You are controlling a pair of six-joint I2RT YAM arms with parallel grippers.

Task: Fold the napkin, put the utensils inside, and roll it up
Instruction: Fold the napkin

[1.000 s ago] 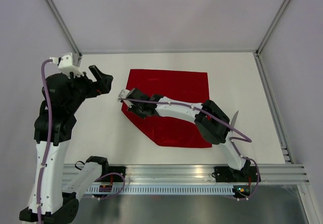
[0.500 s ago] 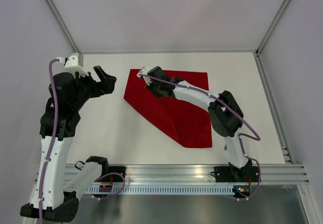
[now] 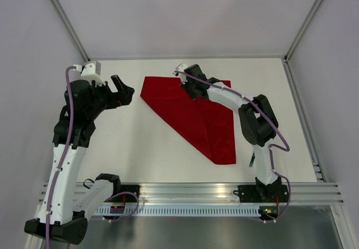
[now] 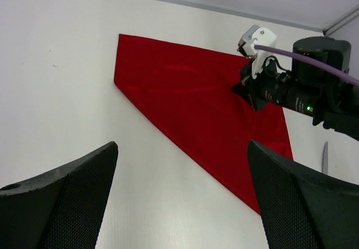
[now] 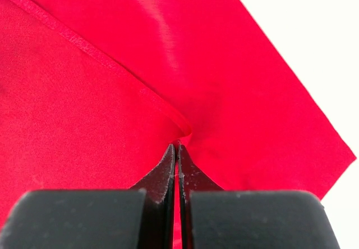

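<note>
The red napkin (image 3: 193, 120) lies on the white table, folded over along a diagonal into a rough triangle. It also shows in the left wrist view (image 4: 185, 100). My right gripper (image 3: 190, 89) is shut on a pinch of the napkin (image 5: 84, 92) near its far edge; the closed tips (image 5: 177, 146) grip a hemmed fold. My left gripper (image 3: 122, 89) is open and empty, held in the air left of the napkin, and its wide-apart fingers (image 4: 61, 198) frame table and part of the napkin. The knife's silver blade (image 4: 325, 158) shows right of the napkin; in the top view the right arm mostly hides it.
The white table (image 3: 140, 148) has a raised rail along its near edge (image 3: 190, 190). Metal frame posts (image 3: 67, 22) rise at the back corners. The right arm (image 3: 255, 123) stretches over the napkin's right side.
My right gripper has carried the napkin's corner from the left side up and to the far right, folding the cloth over diagonally. The left arm has moved down slightly and stays open.
</note>
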